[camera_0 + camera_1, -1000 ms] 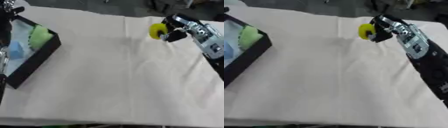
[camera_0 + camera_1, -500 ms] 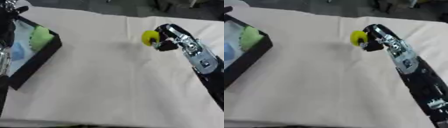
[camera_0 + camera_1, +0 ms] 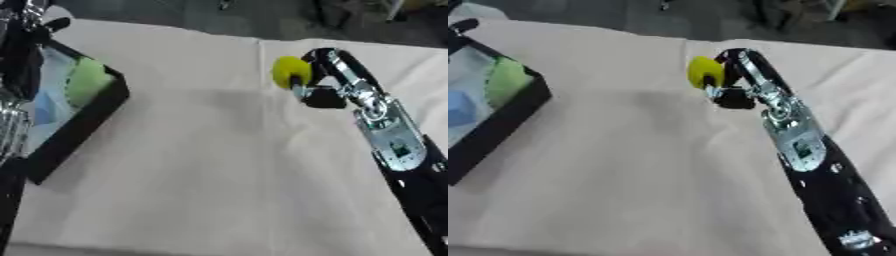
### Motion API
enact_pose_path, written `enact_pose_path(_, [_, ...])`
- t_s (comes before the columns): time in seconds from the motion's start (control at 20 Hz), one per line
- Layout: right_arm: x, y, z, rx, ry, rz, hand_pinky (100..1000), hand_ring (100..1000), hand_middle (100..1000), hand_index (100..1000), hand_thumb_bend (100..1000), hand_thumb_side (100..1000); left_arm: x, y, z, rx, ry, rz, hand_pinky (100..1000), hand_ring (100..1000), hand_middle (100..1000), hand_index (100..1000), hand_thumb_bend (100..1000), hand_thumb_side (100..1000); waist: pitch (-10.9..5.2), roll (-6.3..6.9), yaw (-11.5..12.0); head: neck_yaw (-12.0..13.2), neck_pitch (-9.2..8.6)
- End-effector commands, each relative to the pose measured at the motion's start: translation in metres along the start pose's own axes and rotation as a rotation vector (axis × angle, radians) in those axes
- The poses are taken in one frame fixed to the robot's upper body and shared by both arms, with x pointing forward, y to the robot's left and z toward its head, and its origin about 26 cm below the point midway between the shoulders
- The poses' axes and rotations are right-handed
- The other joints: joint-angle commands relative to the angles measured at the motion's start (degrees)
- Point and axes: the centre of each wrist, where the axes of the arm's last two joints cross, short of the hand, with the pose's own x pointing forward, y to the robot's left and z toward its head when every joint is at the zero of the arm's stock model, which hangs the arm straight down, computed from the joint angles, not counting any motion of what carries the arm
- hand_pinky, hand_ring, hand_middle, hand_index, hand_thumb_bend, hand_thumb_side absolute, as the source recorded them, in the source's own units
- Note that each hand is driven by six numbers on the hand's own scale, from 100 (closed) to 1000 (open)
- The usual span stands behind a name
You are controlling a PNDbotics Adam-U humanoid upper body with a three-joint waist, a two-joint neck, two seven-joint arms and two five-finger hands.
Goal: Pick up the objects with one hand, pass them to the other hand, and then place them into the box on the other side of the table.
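Nearest: bare cream tablecloth (image 3: 201, 190), nothing on it at the front edge. R forearm (image 3: 398, 150) runs in from the lower right, up toward mid-table.

R hand (image 3: 741, 82) is curled round a small yellow ball-like object (image 3: 704, 71), fingers wrapped over its far and right side, thumb under. Object is off the cloth, held above it; a faint shadow lies on the cloth to the left. Vs 1 s ago the hand w/ the yellow object was a little further right; 0.5 s ago it was further in; now it's still right of mid-table, arm stretched leftward. The whole view has shifted as well, so part of that is head motion, but hand-to-box gap has clearly closed.

Meaning, as I read it: pick-up is done, carry toward the hand-over is underway, transfer not yet made.

L side: black box (image 3: 83, 127) at the table's left edge, already holding a light green item (image 3: 86, 80) and a blue one (image 3: 458, 107). L arm/hand (image 3: 22, 55) shows as dark shapes over the box's far corner; can't tell how its fingers sit. It's well apart from the yellow object, so the L hand needs to come out to meet the R before any pass.

Far: table's back edge, dark floor beyond.
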Motion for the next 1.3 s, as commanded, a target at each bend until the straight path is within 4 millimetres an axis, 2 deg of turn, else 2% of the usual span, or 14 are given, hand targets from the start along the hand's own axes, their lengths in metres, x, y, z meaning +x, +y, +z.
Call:
enact_pose_path(0.05, [0.014, -0.006, -0.001, -0.067, -0.07, -0.029, 555, 437, 256, 491, 100, 100, 0.01, -0.002, -0.003, -0.022, -0.038, 0.006, 890, 1000, 1000, 834, 100, 725, -0.01, 1.07, 0.1, 0.4, -0.87])
enact_pose_path(0.25, [0.025, 0.003, 0.0, -0.075, -0.118, -0.064, 548, 435, 255, 490, 100, 100, 0.009, -0.007, -0.003, -0.063, -0.032, 0.012, 889, 1000, 1000, 827, 100, 706, 0.16, 1.28, 0.3, 0.5, -1.38])
enact_pose_path(0.3, [0.028, 0.006, 0.0, -0.074, -0.13, -0.072, 547, 435, 254, 489, 100, 100, 0.008, -0.01, -0.003, -0.081, -0.028, 0.012, 888, 1000, 1000, 827, 100, 648, 0.22, 1.34, 0.4, 0.6, -1.53])
enact_pose_path(0.35, [0.031, 0.008, 0.001, -0.074, -0.143, -0.08, 546, 434, 254, 489, 100, 100, 0.008, -0.012, -0.003, -0.106, -0.022, 0.01, 888, 1000, 1000, 828, 100, 668, 0.29, 1.4, 0.4, 0.7, -1.69])
enact_pose_path(0.6, [0.046, 0.018, 0.002, -0.083, -0.197, -0.102, 538, 433, 254, 488, 100, 100, 0.008, -0.024, -0.002, -0.254, -0.017, -0.036, 886, 1000, 1000, 839, 100, 606, 0.48, 1.57, 0.5, 1.2, -2.08])
enact_pose_path(0.85, [0.057, 0.023, 0.002, -0.113, -0.209, -0.107, 529, 431, 253, 486, 100, 100, 0.012, -0.033, -0.001, -0.396, -0.032, -0.083, 886, 1000, 1000, 851, 100, 592, 0.63, 1.66, 0.7, 1.3, -2.17])
enact_pose_path(1.3, [0.064, 0.024, 0.002, -0.133, -0.221, -0.105, 529, 431, 252, 485, 100, 100, 0.017, -0.046, 0.0, -0.534, -0.072, -0.137, 888, 1000, 1000, 855, 100, 543, 0.76, 1.69, 0.9, 0.2, -1.9])
